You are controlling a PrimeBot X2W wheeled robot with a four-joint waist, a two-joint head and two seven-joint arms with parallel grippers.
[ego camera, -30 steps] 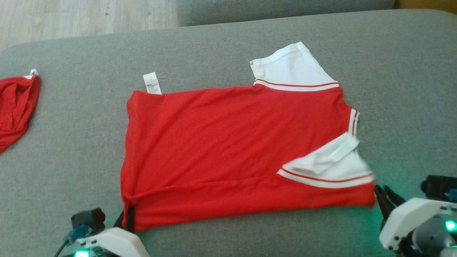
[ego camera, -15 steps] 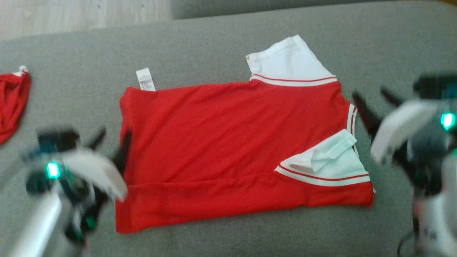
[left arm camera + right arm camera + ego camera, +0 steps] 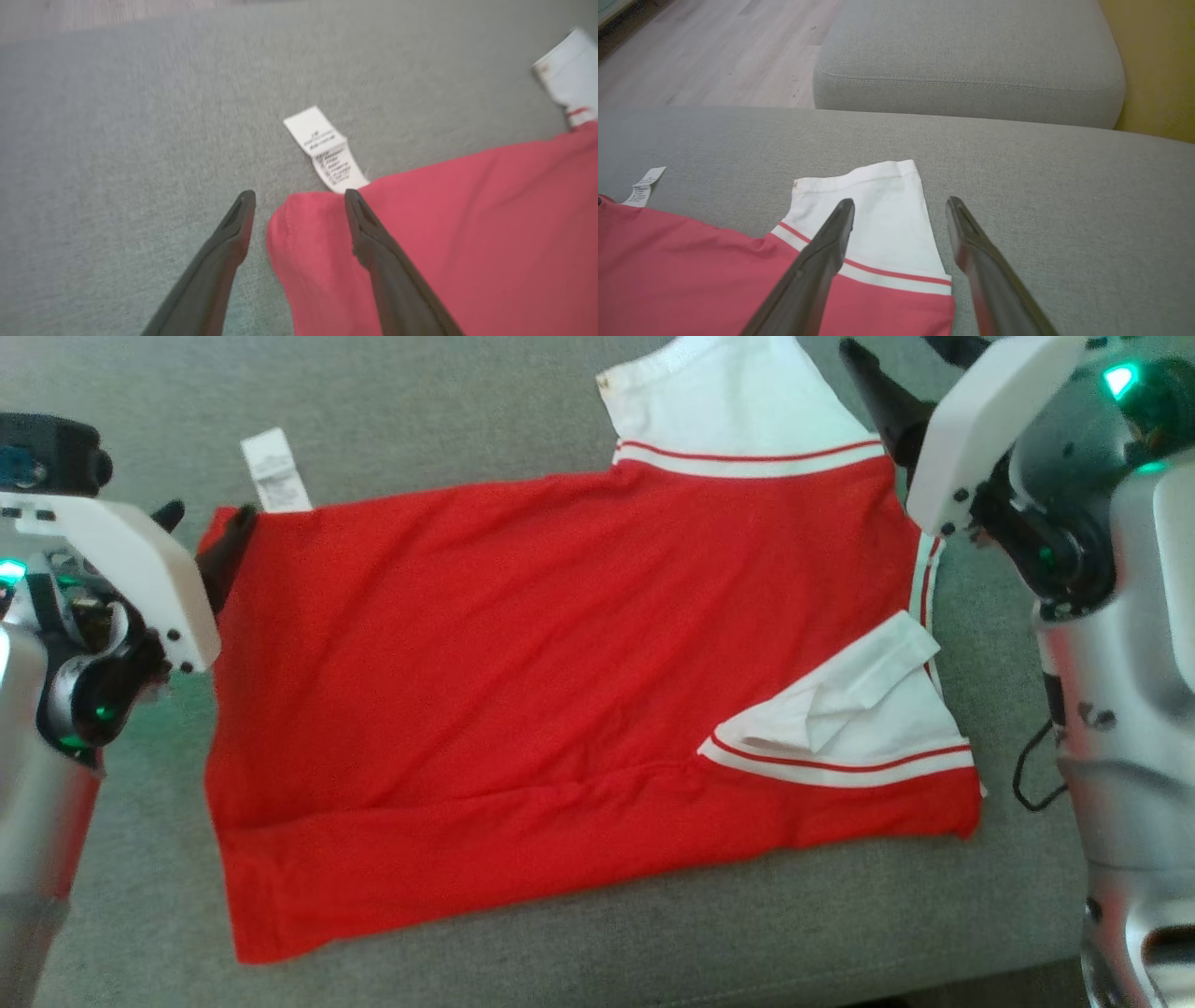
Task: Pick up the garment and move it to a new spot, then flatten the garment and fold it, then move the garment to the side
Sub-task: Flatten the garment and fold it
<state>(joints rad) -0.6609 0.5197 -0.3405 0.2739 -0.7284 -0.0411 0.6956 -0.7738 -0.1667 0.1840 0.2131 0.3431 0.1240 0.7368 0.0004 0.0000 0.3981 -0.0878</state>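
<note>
The garment [image 3: 560,644], a red shirt with white sleeves, lies spread on the grey cushion [image 3: 420,392] with its near edge folded up in a band. My left gripper [image 3: 205,518] is open at the shirt's far left corner. In the left wrist view that red corner [image 3: 467,233] lies between the open left gripper [image 3: 299,196], just below the white label [image 3: 327,149]. My right gripper [image 3: 892,347] is open at the far right, by the white sleeve [image 3: 738,401]. In the right wrist view the right gripper [image 3: 900,203] hangs over the sleeve's edge [image 3: 878,210], apart from it.
A second grey cushion [image 3: 966,56] stands beyond the one I work on, with wooden floor [image 3: 714,46] to its left and a yellow wall [image 3: 1157,70] to its right. A dark cable [image 3: 1036,775] loops off my right arm. The cushion's front edge runs close under the shirt.
Both grippers have opened at the shirt's near corners and moved to its far corners. The head camera has tilted down, and the other red cloth at the left has left the picture.
</note>
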